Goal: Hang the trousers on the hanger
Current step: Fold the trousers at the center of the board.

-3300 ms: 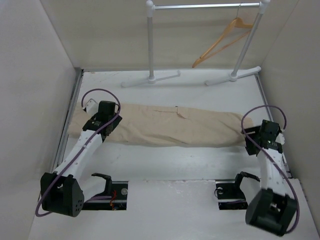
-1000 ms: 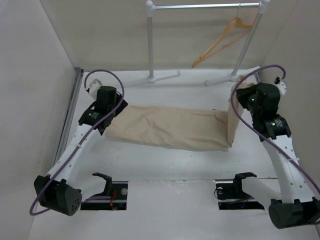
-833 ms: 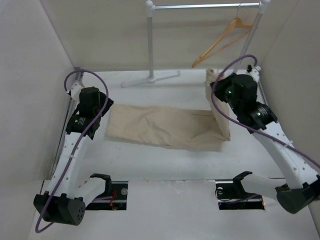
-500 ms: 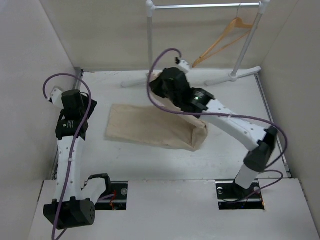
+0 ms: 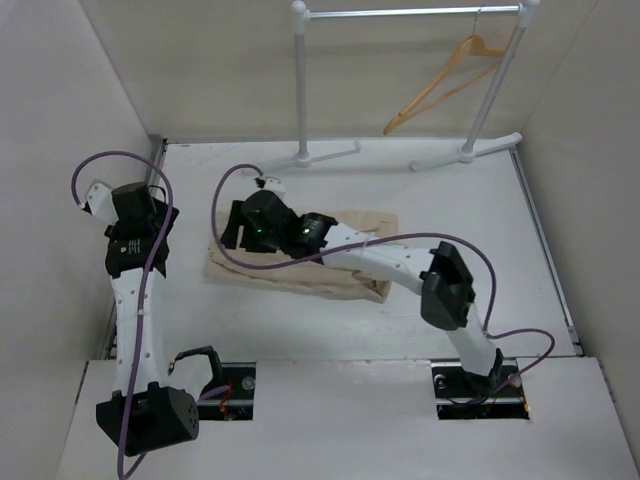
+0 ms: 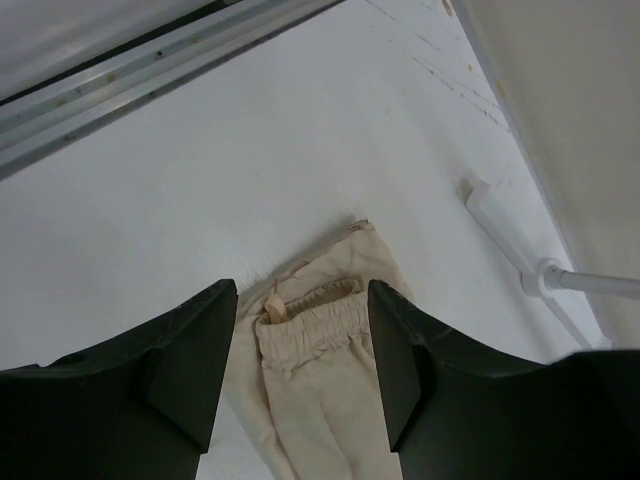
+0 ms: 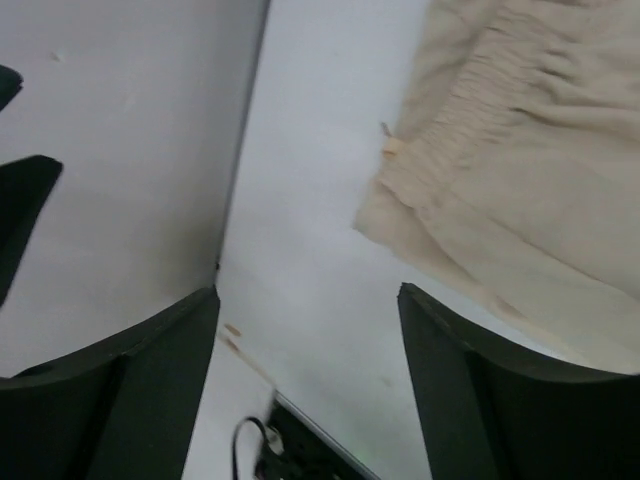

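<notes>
trousers [image 5: 290,278] lie doubled on table [image 5: 500,220] | hanger [image 5: 440,88] hangs on rail [image 5: 400,12] (well apart) | left gripper [image 6: 300,300] spread, holding nothing | right gripper [image 7: 308,295] likewise

Cloth, wood, metal and plastic, as my cameras show them.

The trousers [image 5: 255,275] are soft woven cloth, matt and creased, and the waistband [image 6: 315,315] is puckered in fine gathers. At one o'clock the hanger [image 5: 445,68] reads as smooth wood with a light sheen. The rail [image 5: 300,80] at twelve o'clock has white-coated posts and a shinier, silvery top bar. My table [image 5: 480,240] is matt white, faintly scuffed and speckled. The arms [image 5: 135,320] look like hard plastic, white and black, dull in finish. Their purple cables [image 5: 105,155] look smooth. On the left gripper [image 6: 300,290] and right gripper [image 7: 308,290] the fingers [image 6: 180,370] are black and matt.
</notes>
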`<state>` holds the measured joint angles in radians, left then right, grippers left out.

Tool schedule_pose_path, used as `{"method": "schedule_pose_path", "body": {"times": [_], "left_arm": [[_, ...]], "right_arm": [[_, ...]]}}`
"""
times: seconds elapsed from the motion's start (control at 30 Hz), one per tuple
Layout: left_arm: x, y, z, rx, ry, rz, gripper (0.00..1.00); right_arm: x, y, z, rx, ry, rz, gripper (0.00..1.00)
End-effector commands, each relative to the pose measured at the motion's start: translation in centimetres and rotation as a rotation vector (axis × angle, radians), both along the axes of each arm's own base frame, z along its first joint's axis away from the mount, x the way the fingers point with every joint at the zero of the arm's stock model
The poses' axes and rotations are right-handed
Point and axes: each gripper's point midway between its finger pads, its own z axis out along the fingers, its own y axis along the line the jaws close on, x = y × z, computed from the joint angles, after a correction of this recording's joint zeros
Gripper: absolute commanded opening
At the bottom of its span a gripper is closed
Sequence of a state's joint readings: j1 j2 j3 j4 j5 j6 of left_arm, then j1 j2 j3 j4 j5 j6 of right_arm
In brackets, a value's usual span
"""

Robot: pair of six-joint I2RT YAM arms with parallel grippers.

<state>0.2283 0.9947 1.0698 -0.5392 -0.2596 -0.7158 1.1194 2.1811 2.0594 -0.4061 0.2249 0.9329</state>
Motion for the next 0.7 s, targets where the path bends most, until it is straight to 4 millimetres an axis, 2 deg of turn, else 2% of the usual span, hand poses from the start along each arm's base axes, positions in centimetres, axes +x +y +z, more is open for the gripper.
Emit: {"method": "schedule_pose_path", "body": {"times": [0.0, 0.03, 0.1, 0.17, 0.23, 0.33, 0.43, 0.5, 0.6, 0.67], "left_arm": [[0.3, -1.2, -2.6, 0.005, 0.051, -0.073, 0.53], [0.5, -2.0, -3.7, -0.009, 0.070, -0.101, 0.53], [1.3, -3.9, -5.9, -0.033, 0.117, -0.171, 0.52], [2.4, -6.4, -7.4, -0.033, 0.148, -0.253, 0.52], [3.2, -8.8, -8.9, -0.021, 0.194, -0.326, 0.51], [5.1, -13.3, -9.5, -0.018, 0.197, -0.448, 0.51], [6.8, -19.4, -9.4, 0.012, 0.182, -0.589, 0.50], [7.5, -22.6, -10.0, 0.035, 0.183, -0.648, 0.50], [8.1, -25.1, -12.2, 0.019, 0.217, -0.683, 0.50], [8.3, -25.7, -13.2, 0.006, 0.248, -0.681, 0.48]], "right_arm": [[4.6, -7.9, 11.0, 0.179, -0.126, -0.098, 0.73], [4.7, -9.2, 11.1, 0.183, -0.124, -0.097, 0.70], [4.4, -12.7, 10.4, 0.168, -0.109, -0.081, 0.54], [4.1, -16.7, 8.5, 0.121, -0.090, -0.102, 0.34], [3.8, -21.0, 5.7, 0.065, -0.062, -0.140, 0.23], [2.9, -26.4, 1.1, -0.012, -0.005, -0.180, 0.19], [2.0, -30.1, -2.7, -0.054, 0.058, -0.208, 0.15], [1.9, -31.9, -5.0, -0.067, 0.099, -0.232, 0.12], [1.7, -33.2, -7.4, -0.080, 0.156, -0.246, 0.10], [0.9, -33.9, -7.7, -0.088, 0.168, -0.264, 0.15]]}}
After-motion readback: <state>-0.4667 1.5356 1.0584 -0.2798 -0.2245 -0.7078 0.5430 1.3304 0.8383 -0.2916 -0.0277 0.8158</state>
